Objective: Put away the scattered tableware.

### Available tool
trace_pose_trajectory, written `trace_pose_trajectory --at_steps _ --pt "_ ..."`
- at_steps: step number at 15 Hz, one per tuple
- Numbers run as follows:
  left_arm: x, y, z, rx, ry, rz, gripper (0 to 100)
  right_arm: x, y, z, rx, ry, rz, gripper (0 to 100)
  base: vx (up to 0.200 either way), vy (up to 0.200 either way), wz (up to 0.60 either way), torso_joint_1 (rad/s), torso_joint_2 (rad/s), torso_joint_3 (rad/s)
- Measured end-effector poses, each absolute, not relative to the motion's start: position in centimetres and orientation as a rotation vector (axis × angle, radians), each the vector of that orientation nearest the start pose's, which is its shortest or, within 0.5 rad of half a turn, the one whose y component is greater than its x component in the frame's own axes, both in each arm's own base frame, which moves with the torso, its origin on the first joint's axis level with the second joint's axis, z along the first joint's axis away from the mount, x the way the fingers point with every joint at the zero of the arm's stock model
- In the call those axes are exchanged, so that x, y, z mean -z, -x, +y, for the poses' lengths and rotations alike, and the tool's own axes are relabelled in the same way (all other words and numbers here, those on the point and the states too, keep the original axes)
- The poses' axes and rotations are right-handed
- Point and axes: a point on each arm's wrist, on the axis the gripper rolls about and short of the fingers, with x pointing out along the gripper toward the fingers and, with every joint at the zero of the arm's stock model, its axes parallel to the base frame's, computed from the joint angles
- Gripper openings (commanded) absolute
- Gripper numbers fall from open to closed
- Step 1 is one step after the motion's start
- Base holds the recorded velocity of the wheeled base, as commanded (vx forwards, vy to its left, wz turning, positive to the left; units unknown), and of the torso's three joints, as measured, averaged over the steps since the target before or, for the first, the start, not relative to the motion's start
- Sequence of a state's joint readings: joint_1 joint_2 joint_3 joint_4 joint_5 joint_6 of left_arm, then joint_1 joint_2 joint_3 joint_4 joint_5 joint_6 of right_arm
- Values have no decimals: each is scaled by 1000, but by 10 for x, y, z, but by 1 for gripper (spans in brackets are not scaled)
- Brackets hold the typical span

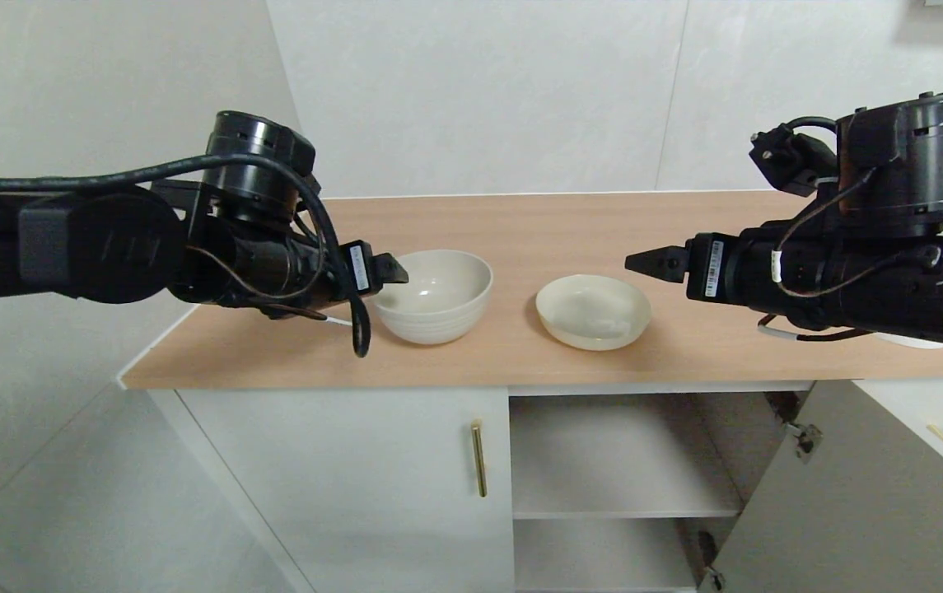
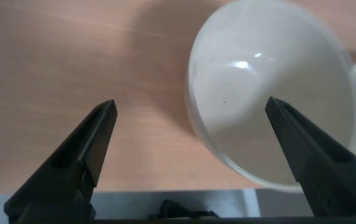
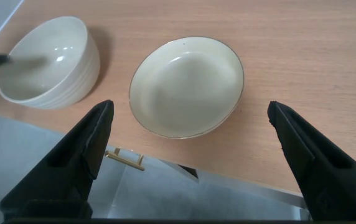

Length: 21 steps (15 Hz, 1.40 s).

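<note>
A deep white ribbed bowl (image 1: 435, 296) and a shallow cream bowl (image 1: 593, 311) stand side by side on the wooden counter (image 1: 562, 222). My left gripper (image 1: 394, 271) is open at the deep bowl's left rim. In the left wrist view one finger (image 2: 299, 146) is over the deep bowl (image 2: 259, 87) and the other (image 2: 94, 140) is over bare wood. My right gripper (image 1: 637, 262) hovers just right of the shallow bowl. It is open, and its fingers frame the shallow bowl (image 3: 187, 74) from above in the right wrist view, with the deep bowl (image 3: 50, 59) beyond.
Below the counter is a white cabinet. Its left door (image 1: 372, 486) is shut and has a gold handle (image 1: 478, 458). Its right door (image 1: 858, 494) is swung open, showing bare shelves (image 1: 611, 494). A white item (image 1: 916, 340) lies partly hidden under my right arm.
</note>
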<state>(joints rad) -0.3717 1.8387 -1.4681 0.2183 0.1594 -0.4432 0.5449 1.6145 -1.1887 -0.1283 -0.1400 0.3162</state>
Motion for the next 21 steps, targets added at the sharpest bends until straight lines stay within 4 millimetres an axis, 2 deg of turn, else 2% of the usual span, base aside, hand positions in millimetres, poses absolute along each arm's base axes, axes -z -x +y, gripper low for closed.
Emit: trace_pose_trajectory --at_steps 1,6,9,14,17,21 --pt "-235 -335 -127 75 269 611 0 -266 -259 153 -352 -209 342 100 0 0 0 0 0 0" --pt "-227 -342 -131 73 263 630 0 -265 -261 153 -347 -208 346 100 0 0 0 0 0 0" --pt "-229 -340 -130 73 267 623 0 -261 -273 148 -313 -207 356 100 0 0 0 0 0 0" --pt "-249 -317 -125 98 281 583 0 -242 -299 151 -237 -180 413 100 0 0 0 0 0 0" --pt "-262 -302 -123 119 291 553 0 -223 -323 154 -143 -150 453 100 0 0 0 0 0 0" --pt "-270 -289 -126 148 294 534 0 -205 -336 159 -126 -133 491 100 0 0 0 0 0 0"
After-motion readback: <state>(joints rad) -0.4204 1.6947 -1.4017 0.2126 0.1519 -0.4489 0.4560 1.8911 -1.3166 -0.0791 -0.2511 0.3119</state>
